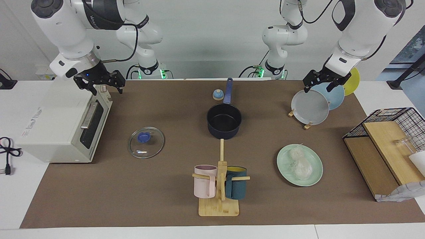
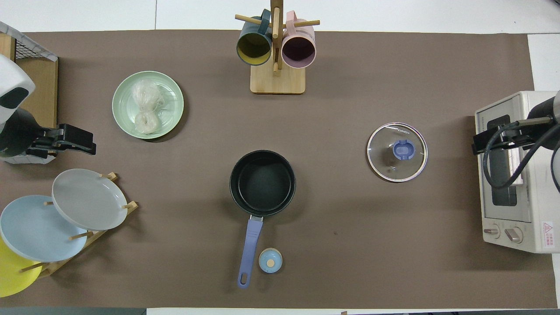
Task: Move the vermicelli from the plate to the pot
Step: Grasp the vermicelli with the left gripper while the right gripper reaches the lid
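Two whitish vermicelli bundles point(image 1: 300, 162) lie on the mint-green plate point(image 1: 284, 162), toward the left arm's end of the table; they also show in the overhead view point(image 2: 146, 107) on the plate point(image 2: 124, 105). The dark navy pot point(image 1: 224, 132) stands empty mid-table, nearer to the robots than the plate, its blue handle pointing toward the robots; it shows in the overhead view too point(image 2: 262, 183). My left gripper point(image 1: 318, 89) hangs open and empty in the air over the plate rack, also seen in the overhead view point(image 2: 85, 144). My right gripper point(image 1: 105, 89) hangs open and empty over the toaster oven's top, also in the overhead view point(image 2: 477, 144).
A glass lid point(image 1: 146, 142) lies between the pot and the toaster oven point(image 1: 59, 126). A mug tree point(image 1: 220, 186) with a pink and a teal mug stands farther from the robots than the pot. A rack holds grey point(image 1: 310, 106), light blue and yellow plates. A small blue knob point(image 1: 217, 95) sits by the handle. A wire basket point(image 1: 388, 139) stands at the left arm's end.
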